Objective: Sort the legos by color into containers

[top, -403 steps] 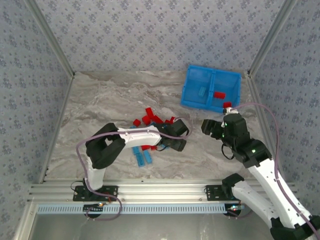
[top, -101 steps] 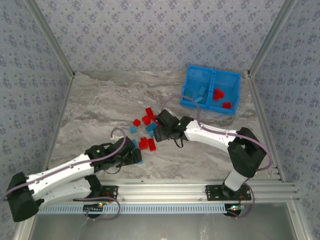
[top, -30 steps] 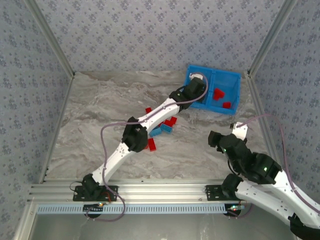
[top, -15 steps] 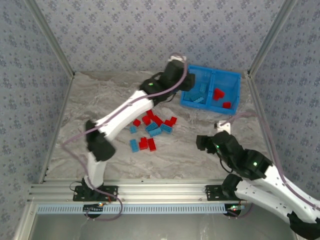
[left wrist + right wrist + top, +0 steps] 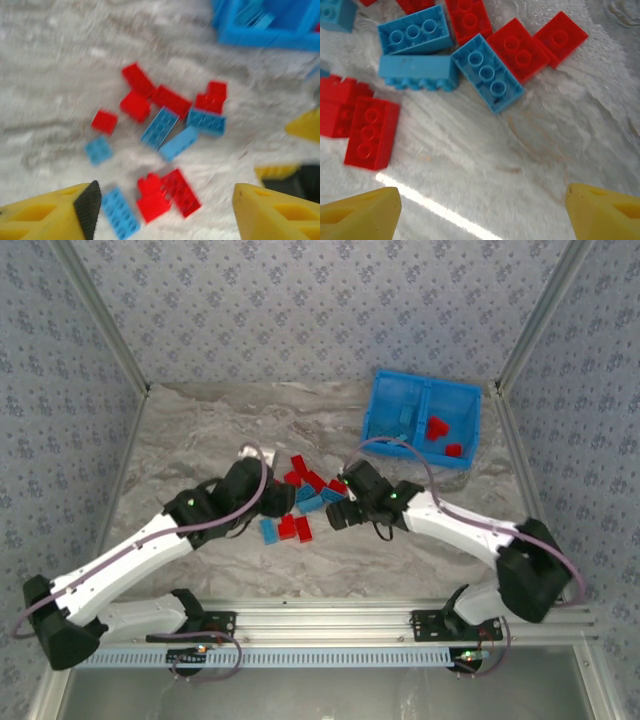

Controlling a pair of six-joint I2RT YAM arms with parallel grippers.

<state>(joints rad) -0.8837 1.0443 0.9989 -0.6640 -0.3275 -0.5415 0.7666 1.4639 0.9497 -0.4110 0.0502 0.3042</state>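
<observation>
At mid-table, over the scatter of loose bricks (image 5: 305, 495), my left claw (image 5: 278, 498) hangs with its yellow fingers (image 5: 50, 215) spread wide and nothing between them. Facing it across the pile, my right claw (image 5: 340, 512) is likewise spread and empty, low over the marble-patterned tabletop (image 5: 200, 440).

The right wrist view shows a light blue brick (image 5: 487, 72) just ahead of that claw, touching a red brick (image 5: 520, 50), with another light blue brick on its side (image 5: 417, 72) beside it. The left wrist view is blurred, but about a dozen bricks, red and light blue, lie mixed together on the table.

Well apart from the pile, at the far right of the table, sits the blue bin (image 5: 400, 452). Its left compartment holds a few light blue bricks (image 5: 402, 422) and its right compartment a few red pieces (image 5: 437, 427), so the colours in it are kept apart. I judge the sorting begun but less than half done, since more bricks lie on the table than in the bin, and neither claw has one in hand.

My left arm (image 5: 130, 555) bends sharply at a raised elbow by the near left corner, its forearm reaching to the pile. My right arm (image 5: 470, 530) folds at an elbow near the right edge, its forearm reaching leftward across the table
</observation>
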